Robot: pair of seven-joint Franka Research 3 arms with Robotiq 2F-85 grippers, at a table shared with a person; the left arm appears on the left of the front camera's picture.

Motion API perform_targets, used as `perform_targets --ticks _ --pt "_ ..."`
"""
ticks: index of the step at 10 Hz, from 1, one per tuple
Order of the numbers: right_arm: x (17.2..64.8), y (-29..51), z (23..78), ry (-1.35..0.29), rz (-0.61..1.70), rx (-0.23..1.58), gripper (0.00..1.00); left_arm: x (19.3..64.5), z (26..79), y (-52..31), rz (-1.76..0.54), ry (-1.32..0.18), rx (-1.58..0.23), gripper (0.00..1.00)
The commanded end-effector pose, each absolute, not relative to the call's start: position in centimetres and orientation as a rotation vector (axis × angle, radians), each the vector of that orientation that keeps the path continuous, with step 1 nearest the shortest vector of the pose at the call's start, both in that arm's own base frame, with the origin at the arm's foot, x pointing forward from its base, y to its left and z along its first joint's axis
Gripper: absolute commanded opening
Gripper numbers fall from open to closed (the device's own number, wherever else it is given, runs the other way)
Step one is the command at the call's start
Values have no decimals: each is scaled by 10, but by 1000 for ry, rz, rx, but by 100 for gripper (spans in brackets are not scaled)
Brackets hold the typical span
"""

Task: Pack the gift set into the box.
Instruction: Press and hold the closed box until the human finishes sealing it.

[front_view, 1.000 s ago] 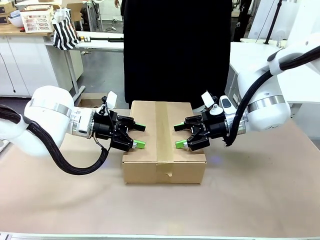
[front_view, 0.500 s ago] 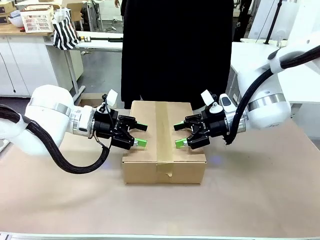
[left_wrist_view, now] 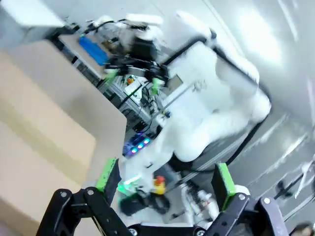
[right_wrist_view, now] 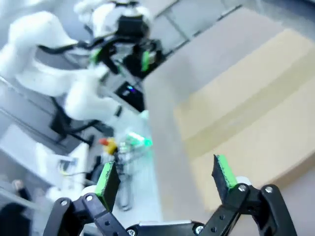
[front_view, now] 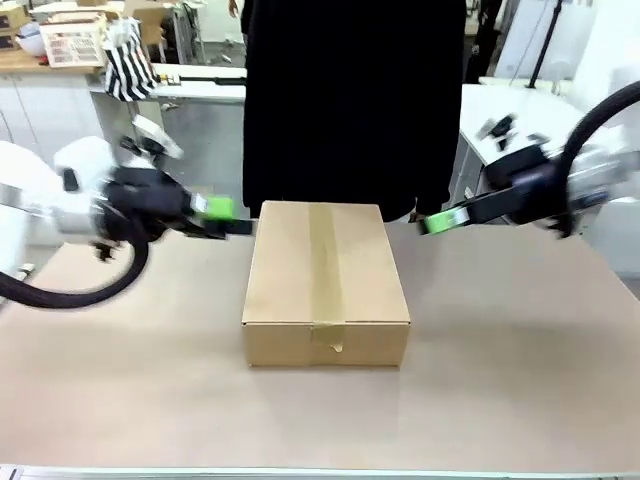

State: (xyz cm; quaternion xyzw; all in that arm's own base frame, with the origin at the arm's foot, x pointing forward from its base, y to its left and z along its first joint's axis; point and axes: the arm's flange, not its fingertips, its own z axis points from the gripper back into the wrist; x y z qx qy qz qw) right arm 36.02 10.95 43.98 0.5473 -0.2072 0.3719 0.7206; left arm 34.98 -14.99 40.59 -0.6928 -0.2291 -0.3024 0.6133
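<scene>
The box [front_view: 325,285] stands in the middle of the table with its flaps down and a strip of tape along the top. The gift set is hidden from view. My left gripper [front_view: 228,216] hovers just off the box's far left corner, blurred. My right gripper [front_view: 440,221] hovers off the far right corner, also blurred. In the left wrist view the gripper [left_wrist_view: 165,179] is open and holds nothing, with the box [left_wrist_view: 44,128] to its left. The right wrist view shows its gripper [right_wrist_view: 165,177] open and empty too, and the box [right_wrist_view: 246,123] lies at the right.
A person in black [front_view: 350,100] stands right behind the box at the far side. Brown paper covers the table [front_view: 500,380]. A white lattice basket [front_view: 72,42] and a striped bag [front_view: 130,65] sit on a counter at the back left.
Both grippers have left the box's top. The left one swung out to the left and back, the right one out to the right and back. The box has not moved.
</scene>
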Motion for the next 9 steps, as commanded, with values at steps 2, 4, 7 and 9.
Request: perform_targets --ticks 2,4,7,9 --pt "323 -23 432 -606 496 1335 100 289 397 -61 -325 -327 -1584 100" --pt "340 18 450 -511 623 1291 100 363 410 -85 -418 -396 -1567 100" --pt "340 18 450 -511 623 1291 100 363 410 -85 -418 -396 -1567 100" --pt "340 18 450 -511 623 1291 100 363 410 -85 -418 -396 -1567 100"
